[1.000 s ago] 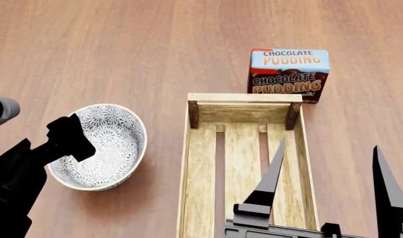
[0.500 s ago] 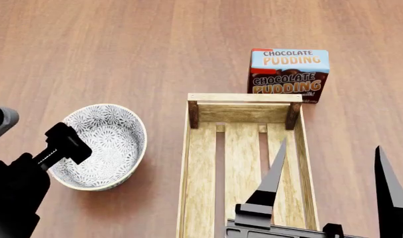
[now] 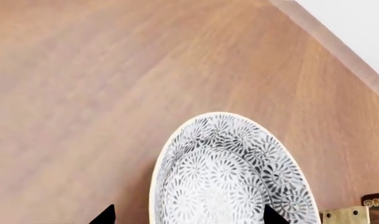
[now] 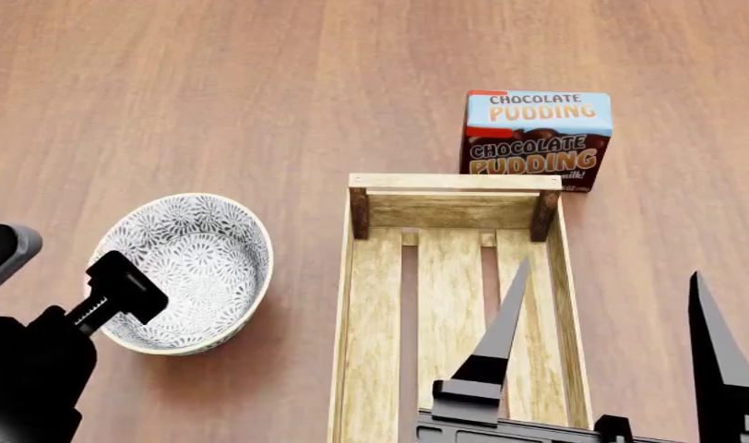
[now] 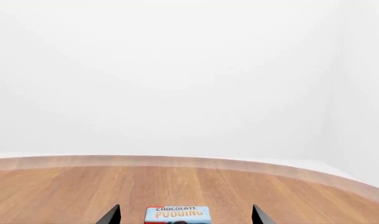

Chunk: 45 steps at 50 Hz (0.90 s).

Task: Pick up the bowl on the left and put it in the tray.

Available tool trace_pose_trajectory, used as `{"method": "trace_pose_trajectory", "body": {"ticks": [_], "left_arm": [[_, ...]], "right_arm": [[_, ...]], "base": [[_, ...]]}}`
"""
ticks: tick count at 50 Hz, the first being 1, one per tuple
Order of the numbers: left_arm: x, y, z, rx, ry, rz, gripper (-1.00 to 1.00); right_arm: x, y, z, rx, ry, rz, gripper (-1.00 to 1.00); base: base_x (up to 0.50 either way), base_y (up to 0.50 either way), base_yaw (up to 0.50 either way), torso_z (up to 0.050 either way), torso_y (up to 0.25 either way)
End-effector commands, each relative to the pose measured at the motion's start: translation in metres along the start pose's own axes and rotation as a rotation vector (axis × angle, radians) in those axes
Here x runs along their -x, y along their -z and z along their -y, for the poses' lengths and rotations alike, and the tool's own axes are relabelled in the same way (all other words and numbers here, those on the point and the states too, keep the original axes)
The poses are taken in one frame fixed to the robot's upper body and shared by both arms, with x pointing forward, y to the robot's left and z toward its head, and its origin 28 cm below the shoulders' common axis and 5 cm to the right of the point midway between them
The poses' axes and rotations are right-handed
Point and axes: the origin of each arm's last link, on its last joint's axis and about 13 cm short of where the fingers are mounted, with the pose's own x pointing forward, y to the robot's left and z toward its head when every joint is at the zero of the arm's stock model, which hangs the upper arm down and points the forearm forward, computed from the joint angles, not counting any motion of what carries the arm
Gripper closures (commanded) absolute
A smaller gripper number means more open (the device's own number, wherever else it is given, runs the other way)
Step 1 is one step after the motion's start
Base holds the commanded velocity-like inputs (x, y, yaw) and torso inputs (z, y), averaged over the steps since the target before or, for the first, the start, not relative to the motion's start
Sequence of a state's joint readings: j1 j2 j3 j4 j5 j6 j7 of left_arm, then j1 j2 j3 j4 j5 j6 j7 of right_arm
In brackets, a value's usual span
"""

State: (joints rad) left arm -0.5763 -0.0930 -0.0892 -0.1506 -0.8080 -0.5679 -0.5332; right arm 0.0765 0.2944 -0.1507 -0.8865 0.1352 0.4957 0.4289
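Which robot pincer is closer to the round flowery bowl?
The left pincer. It hangs over the near-left rim of the round white bowl with the grey-blue floral pattern. The right pincer is open and sits over the long light-wood tray, to the bowl's right.

The left gripper [image 4: 126, 288] has drawn back toward the robot across the bowl [image 4: 184, 272], now over its near rim
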Motion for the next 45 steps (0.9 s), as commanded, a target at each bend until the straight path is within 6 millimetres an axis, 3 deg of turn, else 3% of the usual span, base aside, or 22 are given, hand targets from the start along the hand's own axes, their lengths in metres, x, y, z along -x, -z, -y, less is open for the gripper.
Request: {"method": "trace_pose_trajectory", "body": {"ticks": [1,18,45], "left_arm": [[-0.012,0.008,-0.001,0.002,-0.017,-0.012,-1.00],[-0.028,0.013,0.003,-0.002,-0.042,-0.023,-1.00],[-0.041,0.022,-0.008,0.030,-0.094,-0.050,-1.00]], "right_arm": [[0.000,0.000,0.000,0.000,-0.001,-0.001,-1.00],[0.000,0.001,0.001,0.000,0.005,-0.006,-1.00],[0.000,0.002,0.002,-0.002,0.007,-0.009,-1.00]], "base": [[0.00,0.00,0.00,0.000,0.000],[0.00,0.00,0.00,0.000,0.000],[0.00,0.00,0.00,0.000,0.000]]}}
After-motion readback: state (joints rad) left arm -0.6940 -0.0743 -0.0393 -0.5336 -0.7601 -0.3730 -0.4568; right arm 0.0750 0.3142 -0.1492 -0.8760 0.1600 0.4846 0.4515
